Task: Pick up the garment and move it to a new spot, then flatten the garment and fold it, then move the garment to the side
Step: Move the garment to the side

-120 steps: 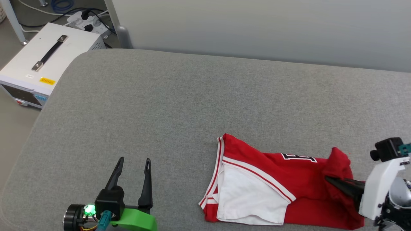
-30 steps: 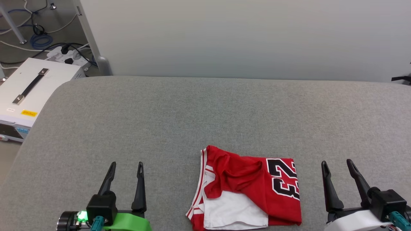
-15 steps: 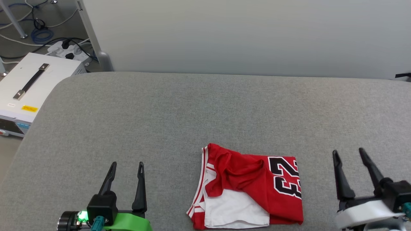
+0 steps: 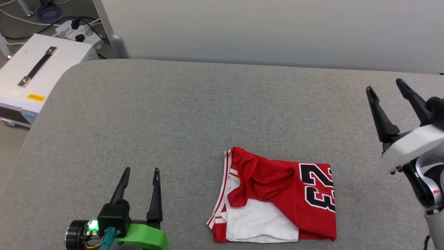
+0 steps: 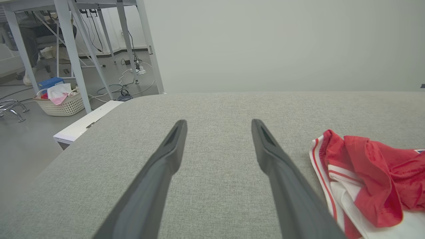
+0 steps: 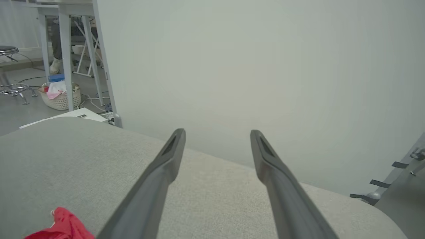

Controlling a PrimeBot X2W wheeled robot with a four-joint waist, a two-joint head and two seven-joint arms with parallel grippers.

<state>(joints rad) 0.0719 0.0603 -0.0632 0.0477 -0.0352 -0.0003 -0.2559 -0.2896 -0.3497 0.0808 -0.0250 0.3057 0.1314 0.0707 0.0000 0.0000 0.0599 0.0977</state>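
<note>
The garment (image 4: 277,198) lies folded into a compact bundle on the grey table (image 4: 194,104), near its front edge, right of centre. Red cloth with black white-outlined numbers faces up, a white sleeve showing at its lower left. In the left wrist view the garment (image 5: 365,179) sits at the right. A red corner of the garment (image 6: 63,229) shows at the bottom left of the right wrist view. My left gripper (image 4: 141,171) rests open at the lower left, apart from the cloth. My right gripper (image 4: 384,86) is raised at the far right, open and empty.
A white case with a black handle (image 4: 34,69) stands off the table's left end, beside a power strip and cables (image 4: 79,27). A pale wall panel (image 4: 277,31) runs behind the table. A basket of cloth (image 5: 59,99) sits on the floor beyond.
The right gripper has let go of the garment, which now lies folded over with the numbers up, and has since risen high at the right. The head camera has shifted. The left gripper has not moved.
</note>
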